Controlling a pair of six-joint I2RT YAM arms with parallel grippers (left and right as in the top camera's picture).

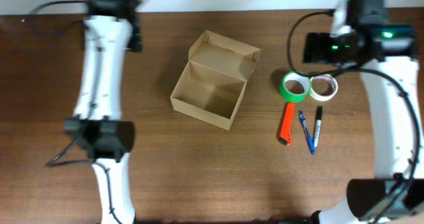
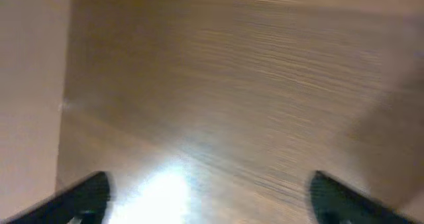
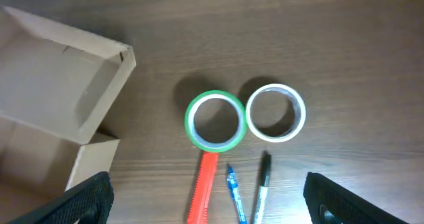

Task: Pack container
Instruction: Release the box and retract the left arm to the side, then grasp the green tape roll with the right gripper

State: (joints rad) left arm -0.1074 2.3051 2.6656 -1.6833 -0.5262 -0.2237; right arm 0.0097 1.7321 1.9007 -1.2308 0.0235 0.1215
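Note:
The container (image 1: 209, 85) is an open brown cardboard box at the table's middle, with its flap lid standing up at the back. It is empty, and it also shows at the left of the right wrist view (image 3: 59, 85). My right gripper (image 3: 209, 201) is open and empty. It hovers above a green tape roll (image 3: 214, 120), a white tape roll (image 3: 275, 112), an orange cutter (image 3: 203, 187), a blue pen (image 3: 235, 194) and a black marker (image 3: 262, 187). My left gripper (image 2: 209, 197) is open and empty over bare wood at the far left.
The tape rolls (image 1: 295, 86), cutter (image 1: 287, 123), pen (image 1: 306, 132) and marker (image 1: 317, 126) lie in a cluster right of the box. The left arm (image 1: 99, 85) stretches along the table's left side. The table's far edge (image 1: 212, 12) meets a pale wall.

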